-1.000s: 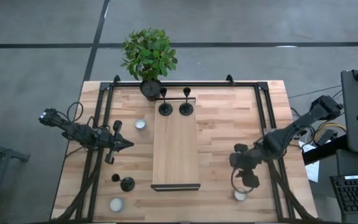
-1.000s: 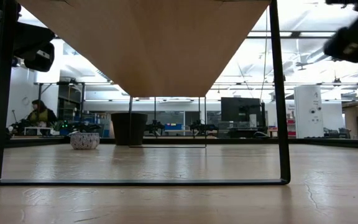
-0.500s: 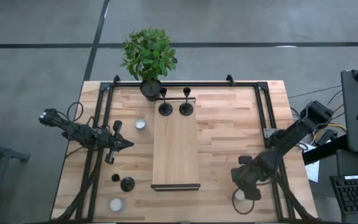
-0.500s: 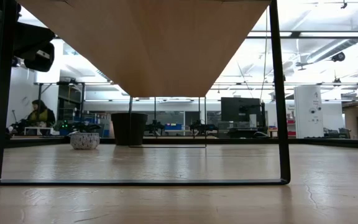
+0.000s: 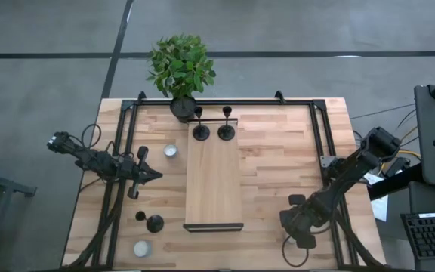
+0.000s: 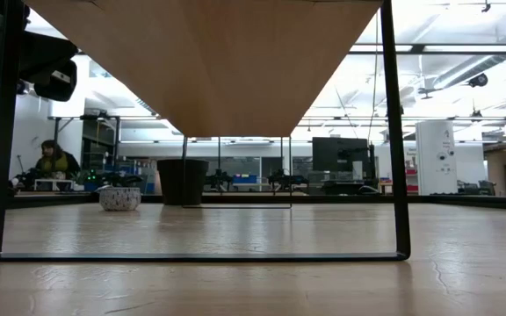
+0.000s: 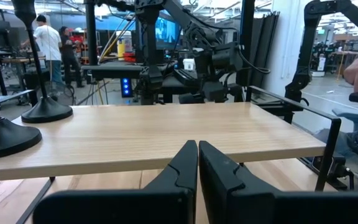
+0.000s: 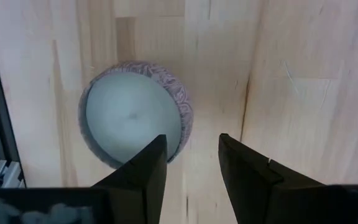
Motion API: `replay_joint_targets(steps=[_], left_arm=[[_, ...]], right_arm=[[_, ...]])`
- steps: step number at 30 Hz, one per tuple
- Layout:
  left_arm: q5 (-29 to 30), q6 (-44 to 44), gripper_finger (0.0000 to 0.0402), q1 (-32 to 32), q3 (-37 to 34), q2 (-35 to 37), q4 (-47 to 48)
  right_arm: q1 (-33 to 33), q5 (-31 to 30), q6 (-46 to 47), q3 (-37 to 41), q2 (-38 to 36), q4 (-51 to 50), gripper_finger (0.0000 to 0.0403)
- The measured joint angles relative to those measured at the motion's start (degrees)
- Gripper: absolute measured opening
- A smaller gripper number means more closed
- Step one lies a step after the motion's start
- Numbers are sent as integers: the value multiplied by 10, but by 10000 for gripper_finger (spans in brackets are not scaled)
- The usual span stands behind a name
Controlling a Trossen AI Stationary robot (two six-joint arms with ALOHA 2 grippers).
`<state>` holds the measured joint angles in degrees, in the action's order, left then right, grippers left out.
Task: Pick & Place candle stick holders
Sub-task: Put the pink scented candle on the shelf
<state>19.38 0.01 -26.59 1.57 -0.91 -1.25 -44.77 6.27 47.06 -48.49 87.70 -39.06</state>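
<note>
While two holders (image 5: 201, 131) (image 5: 226, 131) stand on the riser (image 5: 214, 189) and a third (image 5: 154, 223) sits near the closed left gripper (image 5: 155, 174), the wrist view shows the right gripper (image 8: 192, 155), parted, over a tealight (image 8: 132, 121). No writing is legible.

**Arm and gripper status**

Right arm: extended diagonally, wrist pitched down, right gripper (image 5: 300, 229) pointing at the surface below. Its fingers (image 8: 146, 171) stand parted with a clear gap.

Left arm: stretched level, left gripper (image 7: 197, 163) pointing forward, fingers closed tip to tip with nothing between.
</note>
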Motion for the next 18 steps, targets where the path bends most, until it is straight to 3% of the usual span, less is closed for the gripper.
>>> replay_joint_targets(steps=[6,18], left_arm=[[0,0,14,0,0,0,0],[0,0,14,0,0,0,0]], right_arm=[[0,-2,-1,0,13,4,108],[0,1,-7,-3,0,2,14]])
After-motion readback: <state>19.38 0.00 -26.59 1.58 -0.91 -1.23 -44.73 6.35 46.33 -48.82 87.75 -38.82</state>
